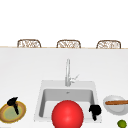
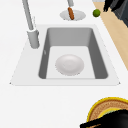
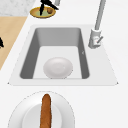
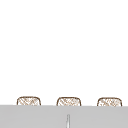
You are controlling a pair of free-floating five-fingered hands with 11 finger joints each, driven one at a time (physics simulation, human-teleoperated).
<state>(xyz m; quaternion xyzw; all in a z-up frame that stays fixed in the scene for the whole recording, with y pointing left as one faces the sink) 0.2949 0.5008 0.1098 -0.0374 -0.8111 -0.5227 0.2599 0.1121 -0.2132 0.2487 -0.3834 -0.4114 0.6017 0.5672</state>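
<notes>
My left hand (image 1: 13,103) hovers over a yellow-rimmed brown plate (image 1: 22,113) on the counter left of the sink, fingers pointing down at it and holding nothing. The same hand (image 2: 113,120) fills the near corner of the left side view, and in the right side view it (image 3: 46,4) spreads its fingers above the plate (image 3: 37,13). My right hand (image 1: 95,110) floats open by the sink's front right corner, holding nothing. A big red round thing (image 1: 67,114) stands before the basin. A white bowl (image 2: 69,64) lies in the sink (image 2: 101,56).
A white plate (image 1: 113,108) with a brown sausage-like stick (image 1: 116,102) sits right of the sink, a lime (image 1: 122,123) in front of it. The tap (image 1: 67,72) rises behind the basin. A small brown item (image 3: 50,11) lies on the yellow plate. Three woven chair backs stand beyond the counter.
</notes>
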